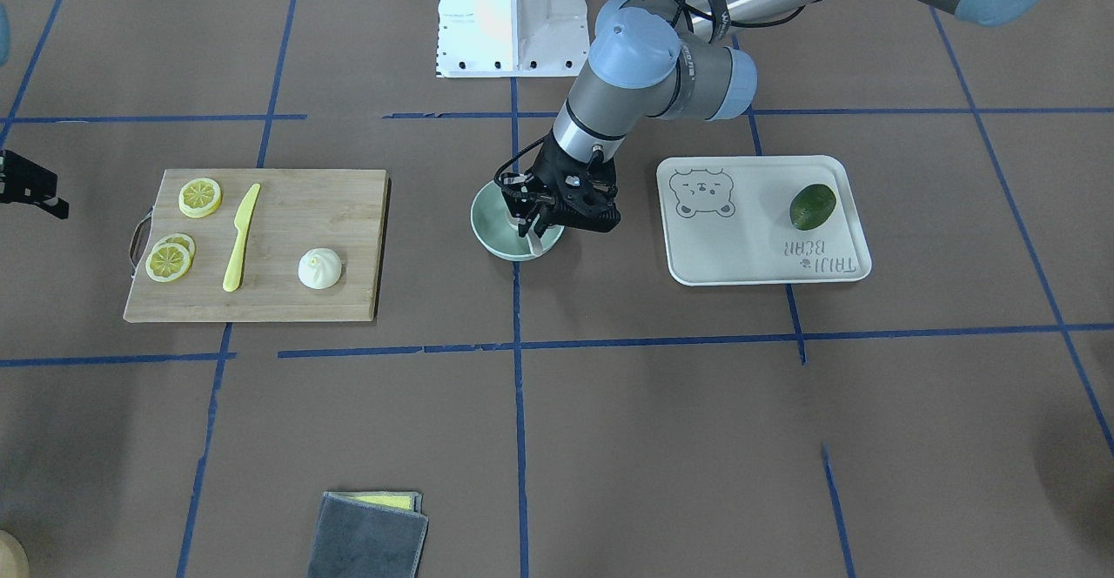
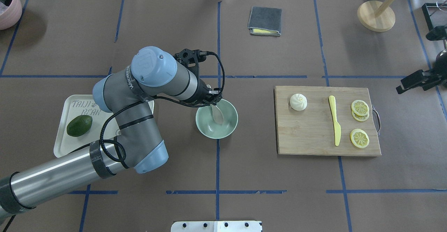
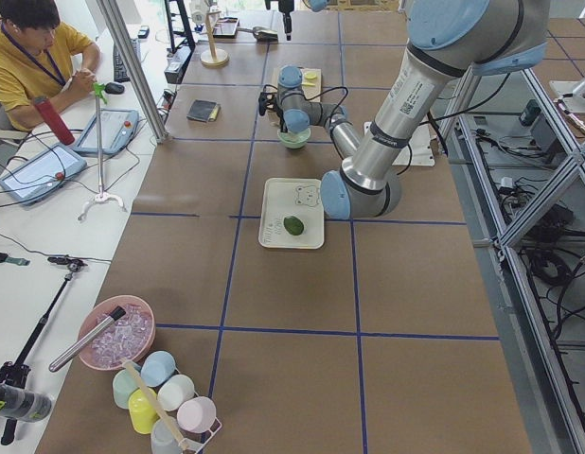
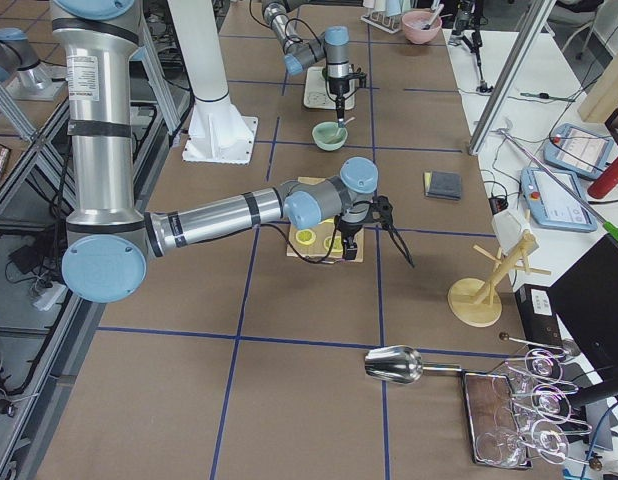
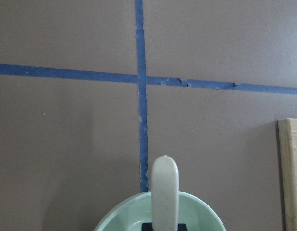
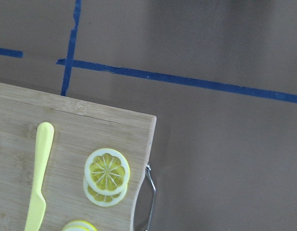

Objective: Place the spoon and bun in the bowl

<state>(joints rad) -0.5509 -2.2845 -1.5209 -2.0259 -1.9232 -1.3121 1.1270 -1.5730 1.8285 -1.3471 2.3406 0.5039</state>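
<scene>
Rectangular wooden chopping board [image 2: 314, 137]: lies well apart from the bowl on the robot's right; it carries the bun, a slim yellow plastic knife [image 2: 334, 123] and yellow lemon slices [image 2: 359, 108]

Off-white rectangular tray with a bear print [image 2: 63, 144]: sits near the bowl on the robot's left and holds a dark green avocado [image 2: 79, 125]

Round pale mint-green bowl [image 2: 230, 127]: stands upright, with only the spoon showing inside it

Left gripper [image 1: 533, 223]: hangs over the bowl's rim, fingers clamped on one end of the spoon

Right gripper [image 2: 403, 84]: hovers past the board's end farthest from the bowl; its fingers stand wide open

Small white steamed bun with a pleated, twisted top [image 2: 298, 102]: rests on the board's end nearest the bowl, free of any gripper

Bun handling: probably soft and light, easily dented; best taken across its round sides below the pleats with a gentle squeeze

Small off-white soup spoon with a short thick handle [image 2: 218, 115]: reaches down inside the bowl; whether it touches the bottom is unclear

Spoon handling: likely stiff, light and smooth, so it could slip; the thick handle is the sound place to hold

Step in hand: the spoon looks ready for release, and the bun is not yet in the bowl
</scene>
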